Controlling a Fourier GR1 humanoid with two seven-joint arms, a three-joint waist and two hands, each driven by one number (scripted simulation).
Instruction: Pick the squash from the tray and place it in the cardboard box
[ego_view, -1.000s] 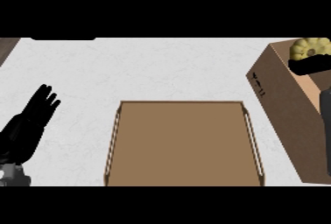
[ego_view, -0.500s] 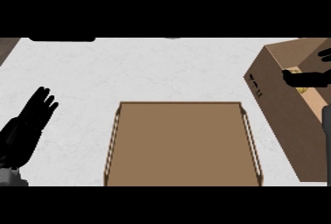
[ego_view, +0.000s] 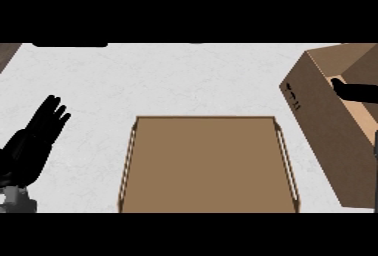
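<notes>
The brown tray (ego_view: 207, 167) lies in the middle of the counter with nothing on it. At the right edge stands the open cardboard box (ego_view: 323, 125). My right hand (ego_view: 356, 92) reaches down inside the box's opening, and only a dark part of it shows above the box wall. No squash shows in this view; whether it lies in the box or sits under the hand is hidden. My left hand (ego_view: 33, 145) rests open at the left edge, fingers straight and pointing up, well apart from the tray.
The pale speckled counter (ego_view: 184, 80) stretches behind and to the left of the tray. A brown corner (ego_view: 6, 52) shows at the far upper left.
The right hand, holding the yellow squash above the box a second ago, has sunk into the box, and the squash has gone out of sight. The left hand has barely moved.
</notes>
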